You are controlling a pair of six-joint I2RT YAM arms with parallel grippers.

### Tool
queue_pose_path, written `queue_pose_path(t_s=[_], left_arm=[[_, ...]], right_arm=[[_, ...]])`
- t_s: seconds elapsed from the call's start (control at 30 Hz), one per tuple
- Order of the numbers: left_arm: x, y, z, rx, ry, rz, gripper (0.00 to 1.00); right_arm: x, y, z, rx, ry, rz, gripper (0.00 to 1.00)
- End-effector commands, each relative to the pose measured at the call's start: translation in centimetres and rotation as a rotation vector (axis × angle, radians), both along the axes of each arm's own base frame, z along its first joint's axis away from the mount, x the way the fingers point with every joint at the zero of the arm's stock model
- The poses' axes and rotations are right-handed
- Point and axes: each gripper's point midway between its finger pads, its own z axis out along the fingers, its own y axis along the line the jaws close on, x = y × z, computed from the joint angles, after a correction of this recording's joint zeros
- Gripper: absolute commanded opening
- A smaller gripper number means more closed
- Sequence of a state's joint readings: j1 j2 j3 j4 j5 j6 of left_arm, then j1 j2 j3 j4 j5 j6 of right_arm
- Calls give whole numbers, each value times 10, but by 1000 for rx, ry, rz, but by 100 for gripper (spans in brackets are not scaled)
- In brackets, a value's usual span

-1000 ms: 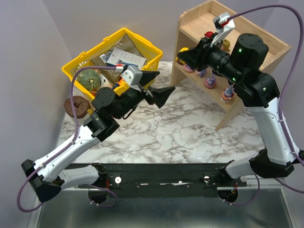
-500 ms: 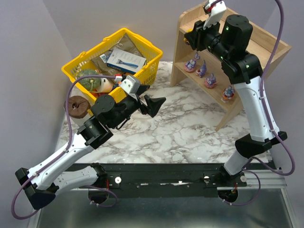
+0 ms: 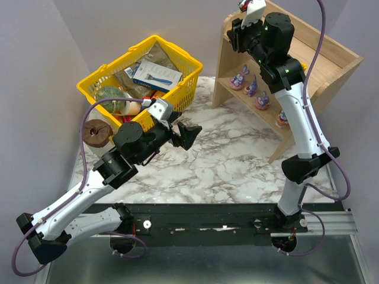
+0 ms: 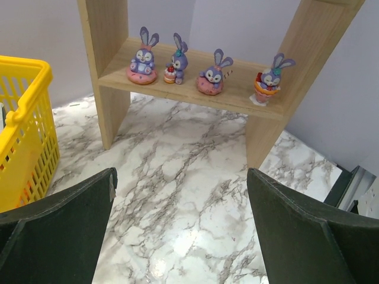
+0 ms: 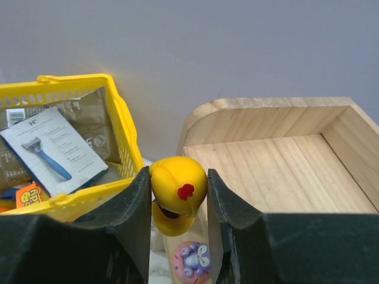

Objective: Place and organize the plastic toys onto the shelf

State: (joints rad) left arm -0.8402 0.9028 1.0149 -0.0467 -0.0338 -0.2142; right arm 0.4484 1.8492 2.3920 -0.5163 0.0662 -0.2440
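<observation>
We grip the yellow toy in our right pincer, lower centre, likely bound for the shelf top; left pincer gapes unused.

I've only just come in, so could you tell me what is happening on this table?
The right hand grips a yellow round toy, held in the air at the edge of the wooden shelf's top tier, not yet set down. Four purple long-eared figurines stand in a row on the lower tier. The left hand hangs open and empty above the marble tabletop, near the yellow basket.
</observation>
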Motion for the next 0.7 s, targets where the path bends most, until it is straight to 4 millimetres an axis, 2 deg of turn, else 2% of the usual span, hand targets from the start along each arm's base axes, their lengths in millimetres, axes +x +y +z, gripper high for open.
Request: queue_pose_path(t_s=[0.0, 0.3, 0.5, 0.67], left_arm=[[2, 3, -7, 10, 11, 24, 99], [5, -1, -13, 18, 25, 19, 99], [8, -4, -17, 29, 34, 18, 99], [9, -7, -18, 34, 36, 12, 99]], right_arm=[[19, -16, 15, -13, -81, -69, 8], [35, -23, 5, -50, -90, -111, 8], [45, -24, -12, -85, -67, -115, 9], [49, -27, -15, -89, -66, -128, 16]])
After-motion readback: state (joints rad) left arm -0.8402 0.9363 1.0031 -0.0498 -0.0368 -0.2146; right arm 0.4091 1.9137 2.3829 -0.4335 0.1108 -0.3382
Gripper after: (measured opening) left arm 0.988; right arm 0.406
